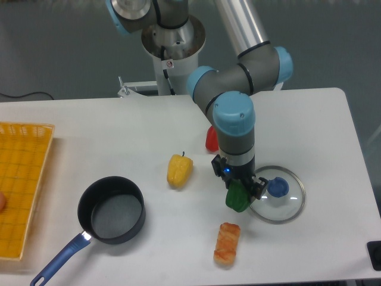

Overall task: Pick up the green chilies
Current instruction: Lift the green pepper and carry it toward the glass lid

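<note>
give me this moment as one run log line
phase: lift | tool: shut on green pepper | pepper: off table, beside glass lid | yellow pepper: untouched
</note>
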### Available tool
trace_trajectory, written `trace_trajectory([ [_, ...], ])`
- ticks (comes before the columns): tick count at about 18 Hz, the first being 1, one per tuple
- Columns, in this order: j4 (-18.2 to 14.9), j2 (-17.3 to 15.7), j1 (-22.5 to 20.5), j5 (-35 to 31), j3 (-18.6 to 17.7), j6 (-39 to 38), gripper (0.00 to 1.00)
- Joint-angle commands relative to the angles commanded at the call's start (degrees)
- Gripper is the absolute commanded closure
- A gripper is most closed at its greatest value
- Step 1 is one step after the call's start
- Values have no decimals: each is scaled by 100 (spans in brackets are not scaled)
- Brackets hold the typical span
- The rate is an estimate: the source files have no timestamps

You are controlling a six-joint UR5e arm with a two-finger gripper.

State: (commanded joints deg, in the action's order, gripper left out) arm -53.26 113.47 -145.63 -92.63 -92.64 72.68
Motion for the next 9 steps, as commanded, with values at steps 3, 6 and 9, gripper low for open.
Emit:
trace_trajectory([
  [3, -115, -97, -70, -141, 9, 185, 49],
  [6, -115, -141, -115, -141, 9, 221, 49],
  [9, -115, -150, -106, -141, 9, 221, 49],
])
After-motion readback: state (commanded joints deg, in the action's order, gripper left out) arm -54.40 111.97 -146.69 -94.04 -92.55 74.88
